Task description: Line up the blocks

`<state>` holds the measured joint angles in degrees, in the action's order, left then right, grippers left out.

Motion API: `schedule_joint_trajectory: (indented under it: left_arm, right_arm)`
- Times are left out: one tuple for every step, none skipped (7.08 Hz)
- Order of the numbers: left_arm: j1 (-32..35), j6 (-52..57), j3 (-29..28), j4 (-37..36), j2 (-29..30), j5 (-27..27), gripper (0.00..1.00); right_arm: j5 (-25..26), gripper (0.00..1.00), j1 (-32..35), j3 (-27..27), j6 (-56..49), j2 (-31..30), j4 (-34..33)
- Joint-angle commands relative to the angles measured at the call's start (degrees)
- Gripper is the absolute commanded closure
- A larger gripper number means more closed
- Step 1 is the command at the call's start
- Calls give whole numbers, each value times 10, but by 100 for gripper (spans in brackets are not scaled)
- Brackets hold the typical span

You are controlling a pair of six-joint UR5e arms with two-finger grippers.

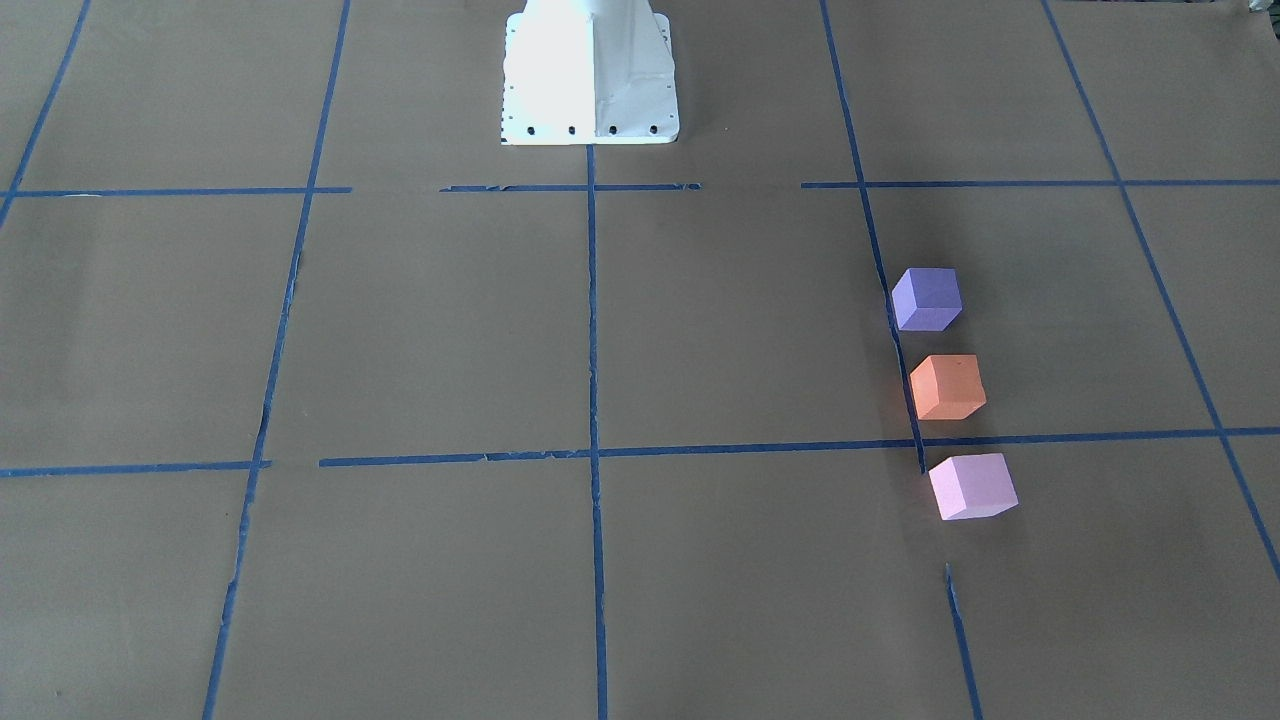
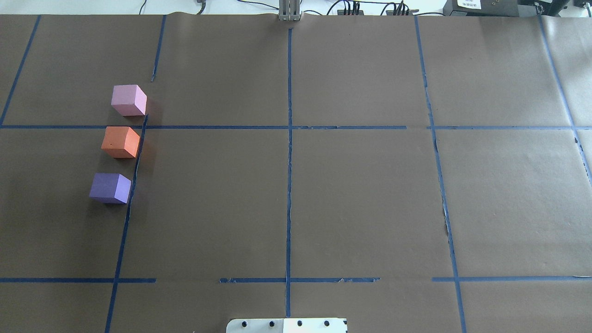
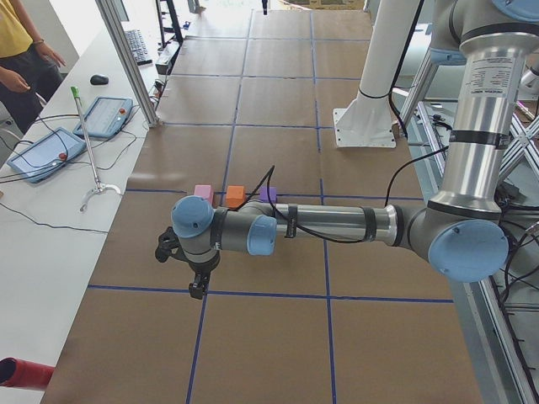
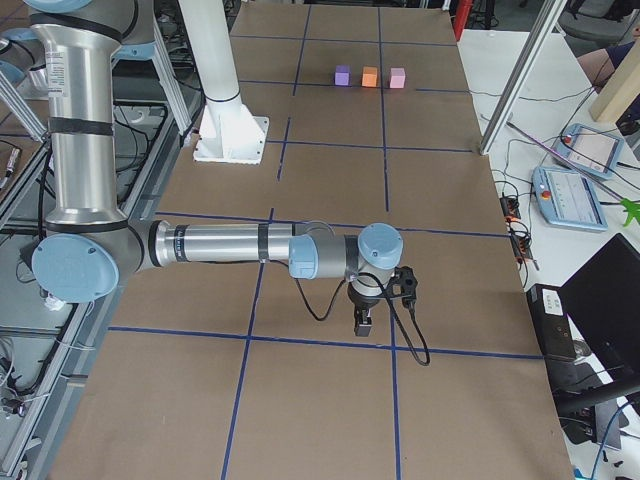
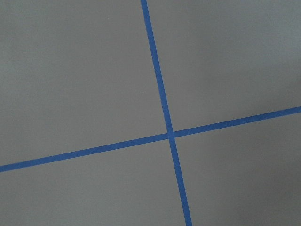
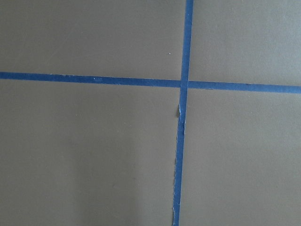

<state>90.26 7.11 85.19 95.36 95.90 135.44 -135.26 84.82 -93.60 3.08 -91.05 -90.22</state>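
Three cubes stand in a straight row on the brown table, apart from each other: the purple block (image 2: 110,188) (image 1: 927,298), the orange block (image 2: 120,142) (image 1: 947,387) and the light pink block (image 2: 129,100) (image 1: 972,486). They also show in the left side view as pink (image 3: 202,193), orange (image 3: 235,195), purple (image 3: 268,194). My left gripper (image 3: 197,289) shows only in the left side view, well short of the row; I cannot tell its state. My right gripper (image 4: 363,322) shows only in the right side view, far from the blocks; I cannot tell its state.
Blue tape lines (image 2: 289,138) cross the brown paper in a grid. The white robot base (image 1: 590,75) stands at the table's middle edge. Tablets and cables (image 3: 50,151) lie on the white bench beside the table. An operator (image 3: 21,59) stands there.
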Motion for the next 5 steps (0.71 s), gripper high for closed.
schedule_joint_trajectory:
  left_arm:
    - [0,-2,1,0,0,0,0]
    - [0,-3,2,0,0,0,0]
    - [0,-3,2,0,0,-1,0]
    - [1,-3,2,0,1,-1,0]
    - [9,-3,3,0,1,-1,0]
  right_arm:
    - [0,0,0,0,0,0,0]
    - [0,0,0,0,0,0,0]
    - [0,0,0,0,0,0,0]
    - [0,0,0,0,0,0,0]
    - [0,0,0,0,0,0,0]
